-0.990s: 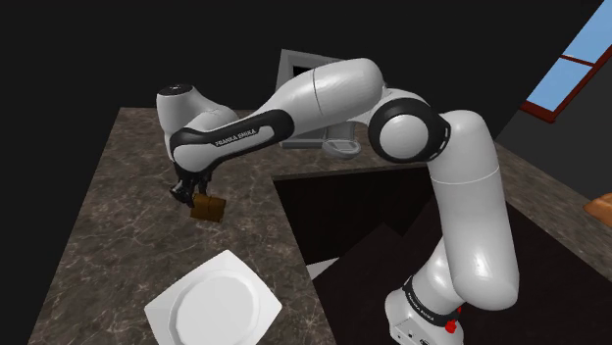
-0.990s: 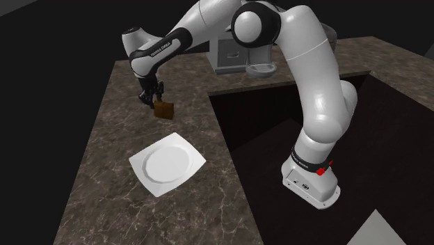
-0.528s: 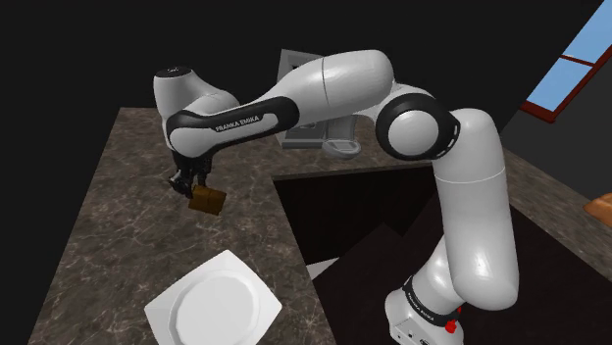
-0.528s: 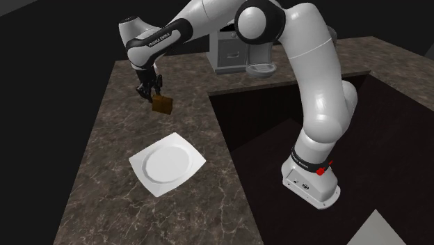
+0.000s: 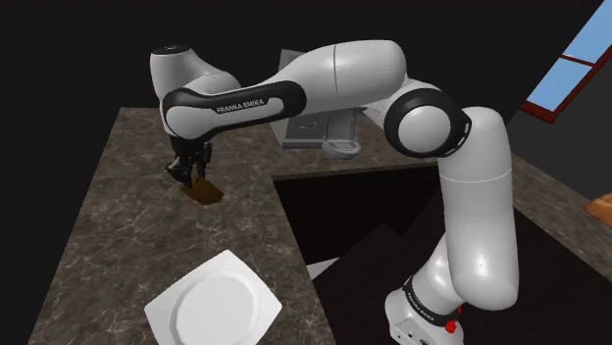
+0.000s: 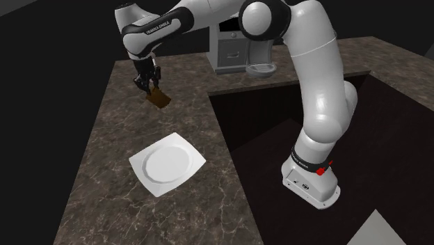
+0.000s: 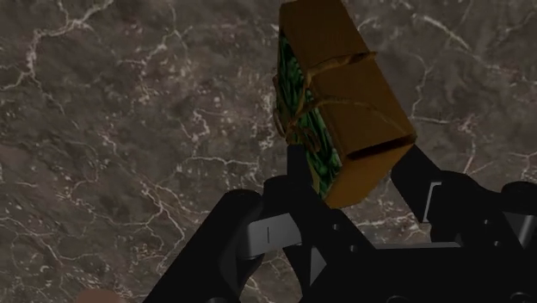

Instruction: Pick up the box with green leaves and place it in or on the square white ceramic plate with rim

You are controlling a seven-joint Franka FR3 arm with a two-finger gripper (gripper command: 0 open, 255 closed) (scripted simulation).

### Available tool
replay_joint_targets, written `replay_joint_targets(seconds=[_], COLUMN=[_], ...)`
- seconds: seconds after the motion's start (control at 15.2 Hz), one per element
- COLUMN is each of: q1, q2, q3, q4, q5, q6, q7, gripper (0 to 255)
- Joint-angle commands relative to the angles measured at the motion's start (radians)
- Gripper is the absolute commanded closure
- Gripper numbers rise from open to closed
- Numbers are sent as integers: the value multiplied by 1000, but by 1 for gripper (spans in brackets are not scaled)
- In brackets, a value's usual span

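Note:
My black gripper point(image 5: 189, 172) is shut on a small brown box point(image 5: 206, 191) with a green leaf pattern on one face and a string tied round it. The box point(image 6: 160, 99) hangs tilted above the dark marbled counter, clear of the surface. Seen from the wrist, the box point(image 7: 340, 95) is clasped at its near end between my two fingers point(image 7: 297, 185), its green face turned sideways. The square white plate point(image 5: 214, 303) with a raised rim lies on the counter nearer the stand, apart from the box. In the second exterior view the plate point(image 6: 167, 164) sits below the gripper point(image 6: 147, 80).
A grey appliance point(image 6: 233, 54) with a round dish point(image 6: 262, 69) stands at the counter's back. A dark recessed opening point(image 5: 353, 211) lies beside the counter, between it and the stand point(image 6: 311, 182). Black area surrounds the counter's far and left edges.
The arm has risen and swung toward the back of the counter, carrying the box higher. The box has tilted more in the grip. The plate has stayed still.

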Motion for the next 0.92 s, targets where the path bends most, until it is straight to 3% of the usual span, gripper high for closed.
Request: replay_joint_targets(seconds=[0.0,0.4,0.86], q1=[1,31,83], q2=[-1,-169,-323], q3=[1,40,93], q4=[17,-230,-432], q5=[1,24,59], q6=[-17,57,103], q7=[-3,91,201], gripper=[255,255,255])
